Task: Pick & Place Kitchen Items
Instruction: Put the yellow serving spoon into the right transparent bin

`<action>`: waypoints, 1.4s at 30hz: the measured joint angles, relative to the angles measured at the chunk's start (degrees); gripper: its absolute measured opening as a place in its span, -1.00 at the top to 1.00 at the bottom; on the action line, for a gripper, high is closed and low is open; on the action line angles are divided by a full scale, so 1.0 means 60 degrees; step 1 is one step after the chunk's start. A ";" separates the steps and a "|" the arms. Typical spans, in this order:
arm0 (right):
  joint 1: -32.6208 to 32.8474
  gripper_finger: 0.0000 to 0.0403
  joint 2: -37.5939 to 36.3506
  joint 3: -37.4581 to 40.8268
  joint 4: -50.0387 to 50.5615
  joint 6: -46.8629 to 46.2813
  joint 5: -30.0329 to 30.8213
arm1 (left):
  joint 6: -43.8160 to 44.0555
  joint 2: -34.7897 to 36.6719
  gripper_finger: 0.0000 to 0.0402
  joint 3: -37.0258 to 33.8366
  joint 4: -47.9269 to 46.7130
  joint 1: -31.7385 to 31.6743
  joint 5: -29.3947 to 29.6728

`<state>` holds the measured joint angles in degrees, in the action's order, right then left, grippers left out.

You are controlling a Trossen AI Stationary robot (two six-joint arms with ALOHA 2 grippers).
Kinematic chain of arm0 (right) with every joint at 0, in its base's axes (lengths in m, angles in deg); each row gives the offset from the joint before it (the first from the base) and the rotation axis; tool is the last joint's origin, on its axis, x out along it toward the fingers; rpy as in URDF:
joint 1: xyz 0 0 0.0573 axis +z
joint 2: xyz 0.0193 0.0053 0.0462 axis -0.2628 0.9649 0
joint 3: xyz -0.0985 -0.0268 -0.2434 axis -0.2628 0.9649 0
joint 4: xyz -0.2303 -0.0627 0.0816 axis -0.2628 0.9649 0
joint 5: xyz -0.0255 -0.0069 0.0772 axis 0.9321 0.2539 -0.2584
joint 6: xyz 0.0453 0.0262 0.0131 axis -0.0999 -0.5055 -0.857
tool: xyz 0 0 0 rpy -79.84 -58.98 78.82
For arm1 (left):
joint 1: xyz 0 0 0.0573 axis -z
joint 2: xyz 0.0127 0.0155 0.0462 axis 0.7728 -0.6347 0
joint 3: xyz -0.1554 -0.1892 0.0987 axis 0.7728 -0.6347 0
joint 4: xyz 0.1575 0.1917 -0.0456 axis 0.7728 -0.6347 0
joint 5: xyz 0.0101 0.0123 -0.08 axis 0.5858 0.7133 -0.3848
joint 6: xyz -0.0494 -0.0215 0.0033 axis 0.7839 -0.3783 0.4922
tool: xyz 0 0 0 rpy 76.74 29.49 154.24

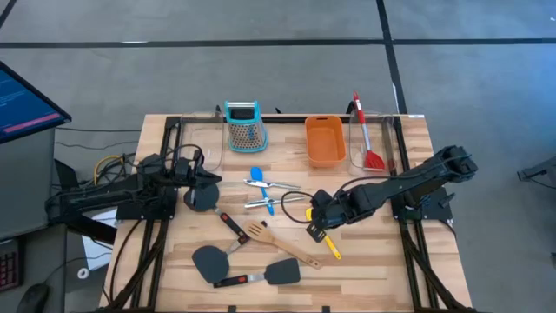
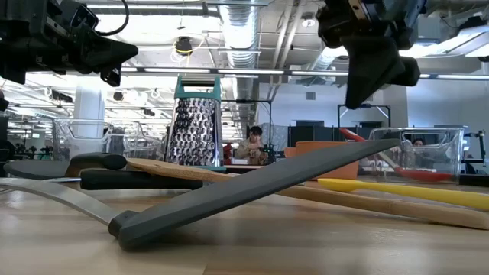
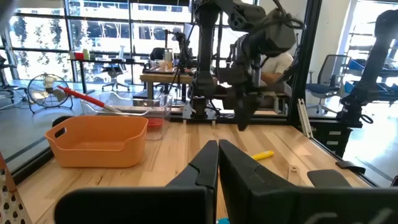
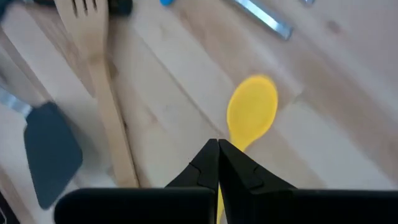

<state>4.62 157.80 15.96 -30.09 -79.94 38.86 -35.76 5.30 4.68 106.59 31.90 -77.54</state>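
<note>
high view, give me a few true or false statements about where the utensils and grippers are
1. The red spoon lies in a clear bin beside the orange tub. True.
2. The right gripper is open. False: shut, above the yellow spoon.
3. The grater lies flat. False: it stands upright.
4. The wooden turner lies on the table. True.
5. The left gripper holds a spatula. False: shut, holding nothing.

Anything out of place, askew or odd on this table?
Several utensils lie strewn and crossed mid-table: the wooden turner overlaps a black spatula. One red spoon already sits in the clear bin. Nothing spilled or damaged.
</note>
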 joint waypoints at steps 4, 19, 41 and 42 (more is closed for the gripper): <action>0.0000 1.00 0.0385 -0.0079 -0.0074 -0.0230 -0.0701 | 0.0004 -0.0003 0.99 0.0000 0.0000 0.0000 0.0000; -0.0007 0.48 0.1721 -0.0066 0.0151 -0.0058 -0.1173 | 0.0004 0.0000 0.99 0.0002 -0.0001 -0.0003 0.0000; 0.0009 0.38 0.2003 -0.0066 0.0272 -0.0583 -0.1050 | 0.0007 -0.0003 0.99 0.0003 -0.0004 -0.0003 0.0000; 0.0013 0.39 0.2003 -0.0066 0.0270 -0.0583 -0.1006 | 0.0007 -0.0002 0.99 0.0000 -0.0004 -0.0003 0.0000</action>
<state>4.70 169.82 15.56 -28.47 -83.43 32.82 -35.72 5.29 4.68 106.57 31.88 -77.54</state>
